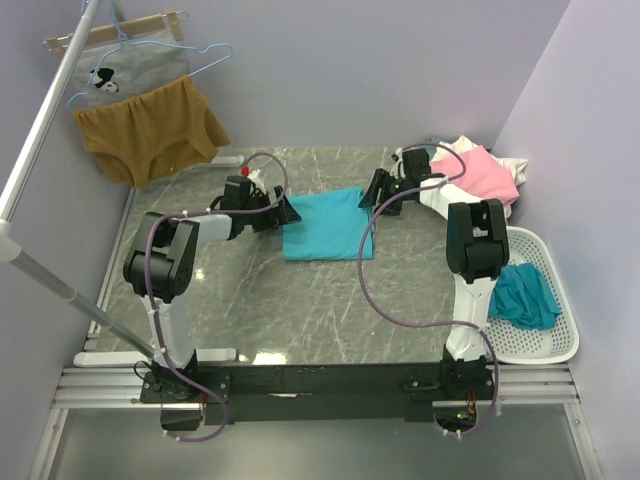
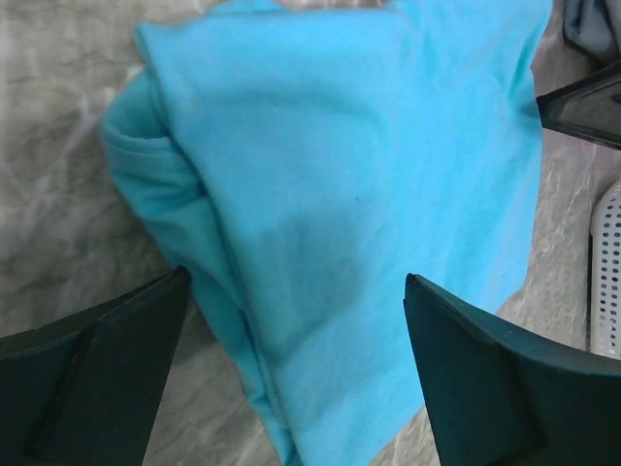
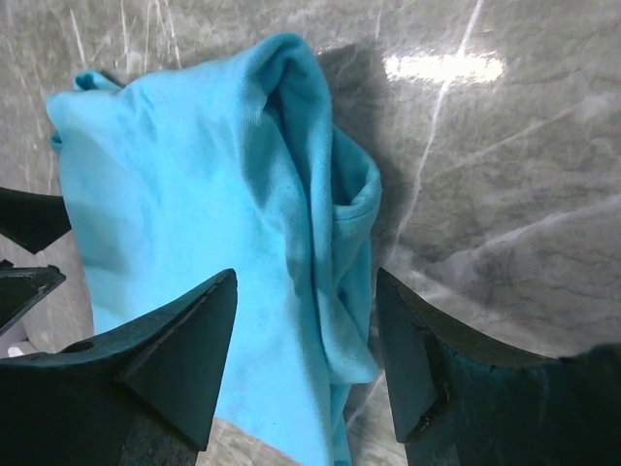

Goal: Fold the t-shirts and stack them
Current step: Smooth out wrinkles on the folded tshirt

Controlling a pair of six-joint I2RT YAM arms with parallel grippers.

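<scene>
The folded turquoise t-shirt [image 1: 322, 224] is soft matt cloth; the grey marbled worktop [image 1: 300, 305] shines glossy and smooth; the white perforated basket [image 1: 540, 348] looks plastic.

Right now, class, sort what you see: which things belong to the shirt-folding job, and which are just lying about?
Job: folded turquoise shirt, pink shirt, teal shirt in the basket.
Lying about: mustard garment, grey cartoon garment.

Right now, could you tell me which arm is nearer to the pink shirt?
Right. The right arm ends close to the pink shirt, at the folded shirt's right edge; the left arm ends at that folded shirt's left edge.
</scene>
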